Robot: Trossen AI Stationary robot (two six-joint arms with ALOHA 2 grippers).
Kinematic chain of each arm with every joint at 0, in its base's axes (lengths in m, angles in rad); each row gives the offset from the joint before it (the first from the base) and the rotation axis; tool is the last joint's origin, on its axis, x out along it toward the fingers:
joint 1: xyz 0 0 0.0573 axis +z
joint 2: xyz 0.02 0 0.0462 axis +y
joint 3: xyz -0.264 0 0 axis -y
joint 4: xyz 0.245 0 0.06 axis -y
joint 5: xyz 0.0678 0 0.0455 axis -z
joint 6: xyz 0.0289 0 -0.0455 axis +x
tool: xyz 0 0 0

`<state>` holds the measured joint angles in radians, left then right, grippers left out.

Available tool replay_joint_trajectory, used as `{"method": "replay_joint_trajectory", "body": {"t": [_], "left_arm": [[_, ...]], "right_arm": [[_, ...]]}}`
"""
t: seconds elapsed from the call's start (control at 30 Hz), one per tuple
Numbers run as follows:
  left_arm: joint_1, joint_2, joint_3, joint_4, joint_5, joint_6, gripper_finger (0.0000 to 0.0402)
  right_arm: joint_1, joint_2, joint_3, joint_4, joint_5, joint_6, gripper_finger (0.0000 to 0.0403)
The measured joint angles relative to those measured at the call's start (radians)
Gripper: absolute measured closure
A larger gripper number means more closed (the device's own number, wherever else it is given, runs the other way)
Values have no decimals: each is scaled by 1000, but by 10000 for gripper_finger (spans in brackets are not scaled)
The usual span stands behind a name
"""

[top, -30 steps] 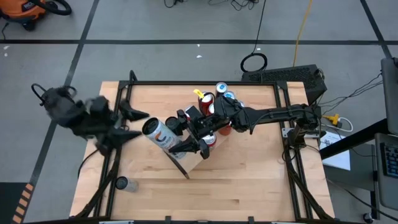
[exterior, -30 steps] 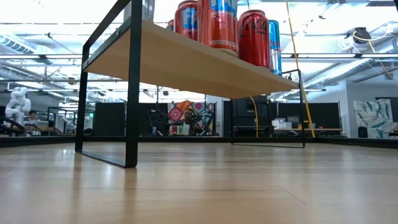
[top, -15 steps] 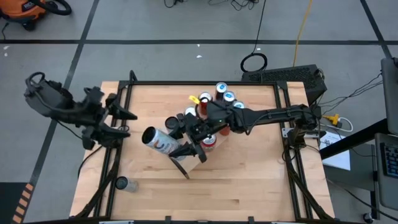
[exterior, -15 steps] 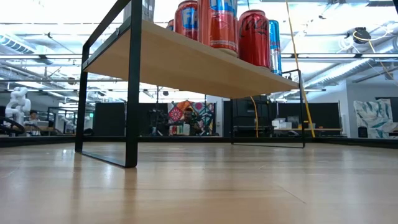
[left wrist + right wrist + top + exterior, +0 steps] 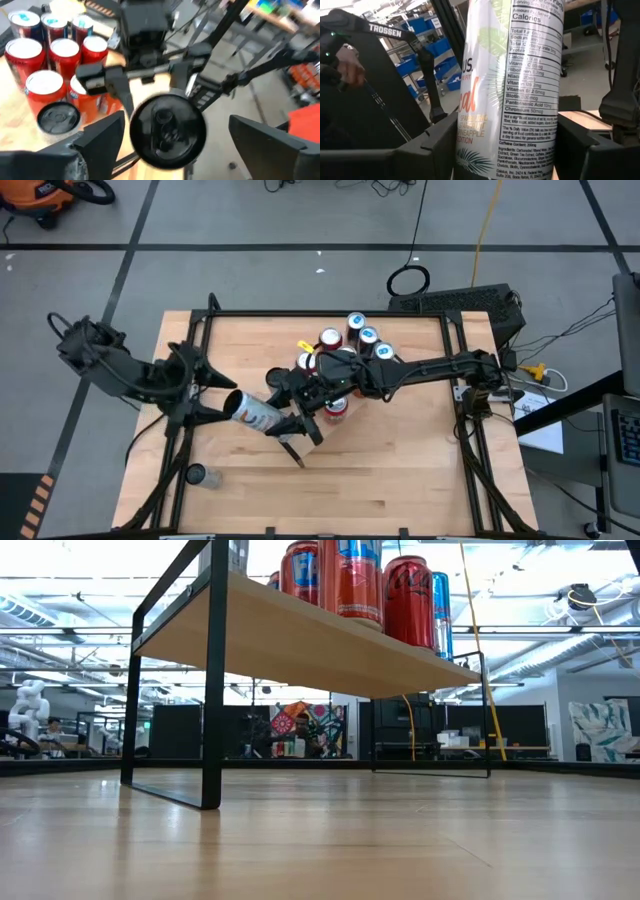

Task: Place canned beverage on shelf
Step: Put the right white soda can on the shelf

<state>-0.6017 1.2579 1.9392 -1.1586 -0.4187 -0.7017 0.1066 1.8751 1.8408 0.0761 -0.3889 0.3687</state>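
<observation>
At centre of the high view, the white can (image 5: 250, 413) lies tilted in the right gripper (image 5: 283, 423), and the left gripper (image 5: 207, 387) has moved back in, fingers spread around its end: a handover looks imminent. Low view: the shelf (image 5: 300, 635) carries red cans (image 5: 408, 600). Left wrist view: left fingers (image 5: 102, 135) stand apart, not touching. Right wrist view: right fingers (image 5: 437, 150) pinch the can.

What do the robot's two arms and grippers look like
Both arms are dark, jointed and slim, each ending in a two-finger gripper with flat, wedge-shaped black fingers. The left gripper and right gripper look alike. White lettering reading TROSSEN marks one arm link.
</observation>
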Motion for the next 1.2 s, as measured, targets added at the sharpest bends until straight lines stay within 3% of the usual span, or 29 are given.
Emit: {"method": "replay_joint_trajectory", "body": {"t": [0.13,0.43,0.93,1.2], "left_arm": [[0,35,0,-37,-3,0,22],[22,78,-1,-40,-13,-82,22],[31,77,-1,-40,30,-101,147],[31,78,-2,-39,29,-105,154]], "right_arm": [[0,0,0,3,0,3,180],[0,0,0,2,0,11,180],[2,0,0,-7,-6,13,178],[2,0,3,-32,3,25,158]]}}
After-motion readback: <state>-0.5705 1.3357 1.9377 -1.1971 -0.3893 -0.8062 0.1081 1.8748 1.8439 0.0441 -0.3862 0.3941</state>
